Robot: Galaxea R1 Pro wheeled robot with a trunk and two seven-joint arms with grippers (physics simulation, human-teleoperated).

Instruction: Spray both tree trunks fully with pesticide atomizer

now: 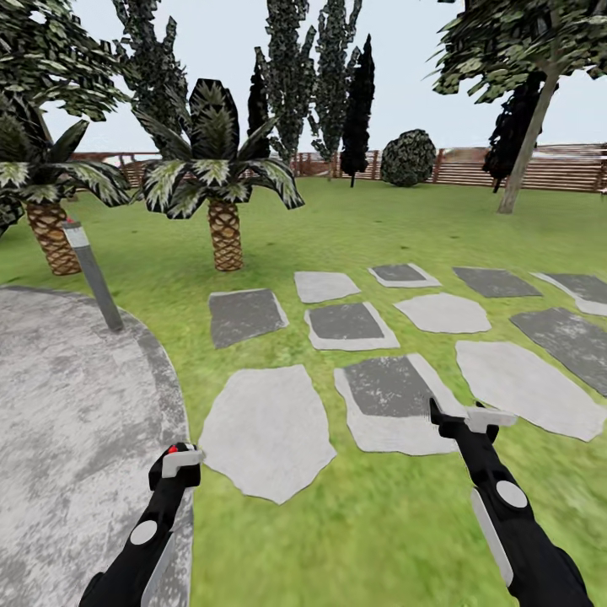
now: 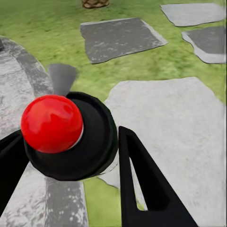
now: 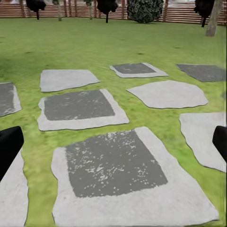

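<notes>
- The left gripper [image 2: 71, 156] is clamped around the pesticide atomizer [image 2: 71, 137]: a black round body topped by a red ball cap [image 2: 52, 123], with dark fingers [image 2: 142, 184] on either side of it.
- In the head view that same atomizer [image 1: 173, 455] sits at the tip of the left arm, low over the edge of the grey paved patio [image 1: 67, 421].
- The right gripper [image 1: 472, 417] carries nothing; in its wrist view the fingers [image 3: 9, 146] stand far apart, wide open, over the stepping stones [image 3: 113, 165].
- As I read it, the step now is carrying the sprayer to a tree.
- The likely target is the grey trunk [image 1: 527, 147] leaning far off at the right by the wooden fence [image 1: 539, 169].
- To do it well: keep the left grip firm and the sprayer level while rolling across the lawn [image 1: 379, 228], and hold off spraying until close.
- Count: one atomizer, two grippers, two short palms [image 1: 223, 185], one round shrub [image 1: 409, 158] and one grey post [image 1: 93, 274] at the patio's edge.
- One thick bare trunk; a second I cannot pick out.
</notes>
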